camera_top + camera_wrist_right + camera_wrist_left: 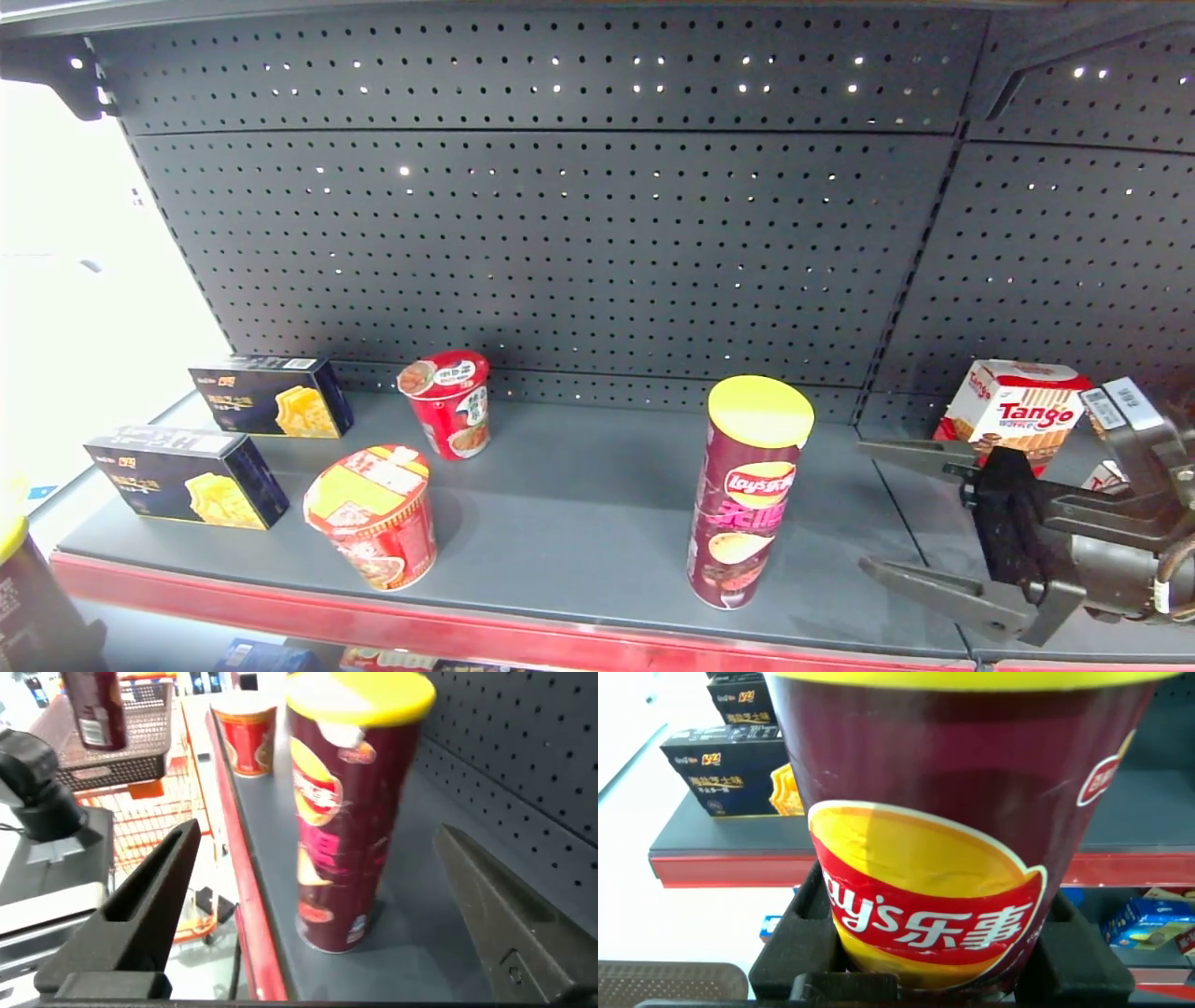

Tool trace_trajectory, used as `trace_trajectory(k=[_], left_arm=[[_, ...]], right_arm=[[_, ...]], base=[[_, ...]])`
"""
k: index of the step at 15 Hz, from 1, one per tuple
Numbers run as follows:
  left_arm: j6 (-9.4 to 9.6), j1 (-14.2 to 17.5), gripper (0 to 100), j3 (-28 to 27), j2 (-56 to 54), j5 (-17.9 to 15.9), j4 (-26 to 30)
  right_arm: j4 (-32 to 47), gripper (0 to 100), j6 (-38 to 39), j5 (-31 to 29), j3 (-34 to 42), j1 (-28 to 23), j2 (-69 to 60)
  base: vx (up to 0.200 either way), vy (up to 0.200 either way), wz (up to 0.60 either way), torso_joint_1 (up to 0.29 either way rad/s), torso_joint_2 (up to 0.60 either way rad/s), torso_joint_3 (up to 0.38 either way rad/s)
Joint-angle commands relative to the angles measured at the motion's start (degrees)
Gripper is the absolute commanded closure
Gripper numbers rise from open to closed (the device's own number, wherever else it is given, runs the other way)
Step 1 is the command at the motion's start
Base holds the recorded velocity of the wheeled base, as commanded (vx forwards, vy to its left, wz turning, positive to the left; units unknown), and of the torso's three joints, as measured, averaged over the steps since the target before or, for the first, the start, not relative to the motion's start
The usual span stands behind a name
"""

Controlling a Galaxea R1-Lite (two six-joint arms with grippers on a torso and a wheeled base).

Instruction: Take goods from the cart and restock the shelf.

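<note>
Shelf (579,504) status: grey deck, red front edge, pegboard back panel.

Can (747,495): stands upright on deck, yellow lid on, right of centre, close to front edge. Touches nothing.

Right gripper (864,507): released, jaws spread wide, empty. Sits just off can's right side, level with its lower half. One finger toward back panel, the other toward front edge, both clear of can. From right wrist cam: can (350,812) framed between the two fingers, beyond their tips.

Left gripper (938,971): clenched on second can (952,793). Black fingers (799,943) press both sides of its lower body. Second can upright, yellow lid up, held off deck, out in front of red edge toward left front corner.

Rest of deck:
- front cup (373,518): left of centre, near front edge, foil lid on.
- back cup (450,403): behind front cup, close to back panel, well apart from it.
- front box (187,476): dark, at left front corner, just beside front cup, not touching.
- back box (271,397): same kind, left end, toward back panel, near back cup.

Wafer box (1018,411): next bay to the right, against back panel, behind right gripper.

Cart (131,737): orange frame, wire basket, out past front edge toward shelf's left end. Contents: cannot tell.

Blue packs (1148,924): on lower level under red edge.
</note>
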Motion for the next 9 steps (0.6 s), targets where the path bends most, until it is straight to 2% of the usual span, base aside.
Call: trace_trajectory(k=[1,3,6,9], left_arm=[[-0.01,0.0,100,0.1,-0.3,0.0,-0.1],[0.07,0.0,100,0.0,-0.4,0.7,-0.1],[0.16,0.0,100,0.1,-1.3,0.7,-0.1],[0.16,0.0,100,0.0,-1.6,0.7,-0.1]], right_arm=[[2.8,0,0.0,0.0,-0.4,-0.1,-6.7],[5.8,0,0.0,0.0,-0.7,-0.3,-10.8],[12.4,0,0.0,-0.3,-0.6,-3.6,-17.9],[19.7,0,0.0,-0.4,-0.3,-12.2,-25.1]], base=[[0.0,0.0,0.0,0.0,0.0,0.0],[0.0,0.0,0.0,0.0,0.0,0.0],[0.0,0.0,0.0,0.0,0.0,0.0],[0.0,0.0,0.0,0.0,0.0,0.0]])
